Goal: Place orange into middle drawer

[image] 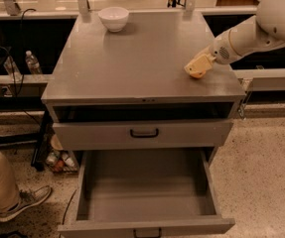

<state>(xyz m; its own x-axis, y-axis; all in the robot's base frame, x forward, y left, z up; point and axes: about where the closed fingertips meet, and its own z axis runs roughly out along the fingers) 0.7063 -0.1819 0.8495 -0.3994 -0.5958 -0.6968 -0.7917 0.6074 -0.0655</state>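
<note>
My gripper [197, 66] is low over the right side of the grey cabinet top [132, 58], at the end of my white arm, which reaches in from the upper right. A small patch of the orange [198, 75] shows at the gripper's lower edge; the gripper hides the rest. The middle drawer [147, 226], the lowest and deepest one, is pulled out wide at the cabinet's front, and its grey inside holds nothing. It lies below and to the left of the gripper.
A white bowl [114, 18] stands at the back left of the cabinet top. A shallower shut drawer with a black handle [144, 132] sits above the open one. A person's leg and shoe [13, 197] are on the floor at lower left. Bottles [32, 62] stand to the left.
</note>
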